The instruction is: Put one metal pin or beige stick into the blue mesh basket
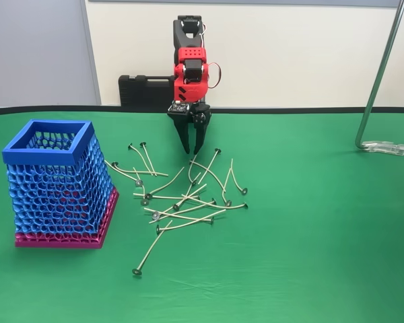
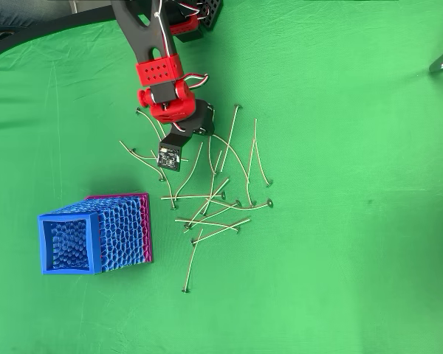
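Hovering over the far edge of the stick pile [image 1: 185, 195], gripper [image 1: 192, 149] slightly parted and empty; suggest descending onto one outlying beige stick [image 1: 148, 254] clear of crossings, then carrying left to the blue mesh basket [image 1: 48, 142].

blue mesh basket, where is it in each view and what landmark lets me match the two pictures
Fixed view: the blue mesh basket stands at the left on the green table, left of the stick pile.
Overhead view: the basket sits lower left, its open top tipped toward the left of the picture.
Shared landmark: the lone stick trailing from the pile's near end, right of the basket.
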